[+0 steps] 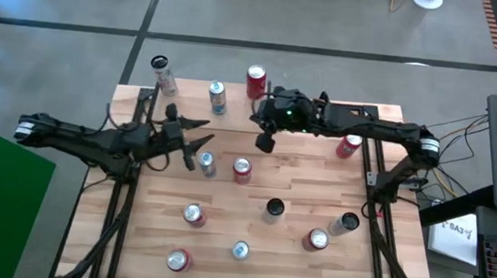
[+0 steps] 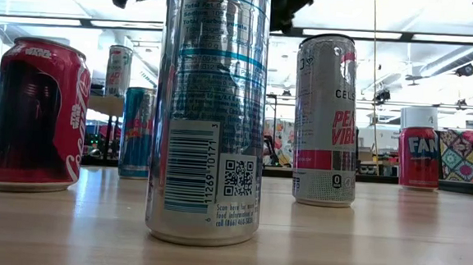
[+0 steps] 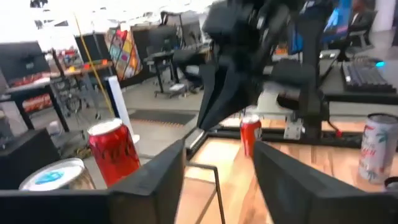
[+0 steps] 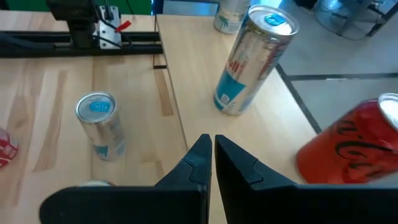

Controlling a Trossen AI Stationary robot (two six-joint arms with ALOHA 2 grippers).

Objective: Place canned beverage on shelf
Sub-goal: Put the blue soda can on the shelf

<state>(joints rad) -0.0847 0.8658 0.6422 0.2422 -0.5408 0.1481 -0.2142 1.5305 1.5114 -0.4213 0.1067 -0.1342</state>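
Several beverage cans stand upright on their bases on the wooden table. A silver-and-blue can and a red cola can stand on the light wooden shelf at the far edge. My left gripper is open and level, with nothing between its fingers. It is left of the table's middle, beside a silver can. My right gripper is shut and empty, slanting down over the shelf's near edge.
More cans are scattered over the near half of the table, among them a red one, a dark one and one standing at the right. A tall silver can fills the low view. Black frame rails run along both sides.
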